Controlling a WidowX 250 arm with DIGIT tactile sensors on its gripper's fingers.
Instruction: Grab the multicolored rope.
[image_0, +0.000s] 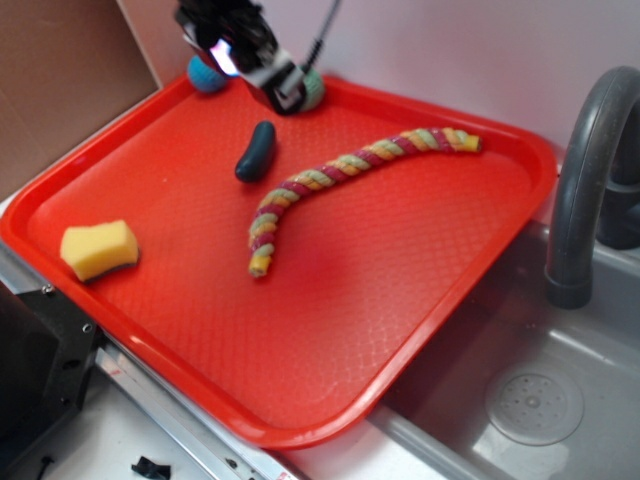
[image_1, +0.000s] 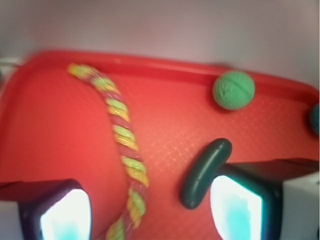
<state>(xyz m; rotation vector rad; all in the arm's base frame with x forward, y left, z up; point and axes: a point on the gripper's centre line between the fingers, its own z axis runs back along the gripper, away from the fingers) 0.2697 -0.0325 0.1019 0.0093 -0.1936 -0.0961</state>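
Note:
The multicolored rope (image_0: 340, 180), a long curved cord of yellow, pink-red and pale green strands, lies across the middle of the red tray (image_0: 420, 290). In the wrist view the rope (image_1: 122, 145) runs from the far left down between my two fingers. My gripper (image_0: 275, 85) hangs above the tray's far edge, well off the surface, open and empty. In the wrist view the gripper (image_1: 150, 215) has its jaws wide apart, with the rope below the gap.
A short dark green pickle-shaped object (image_0: 256, 151) lies near the rope; it also shows beside my right finger (image_1: 205, 172). A green ball (image_1: 233, 90) and a blue ball (image_0: 205, 75) sit at the tray's far rim. A yellow sponge (image_0: 99, 248) lies left. A sink (image_0: 540, 400) and faucet (image_0: 585, 180) are to the right.

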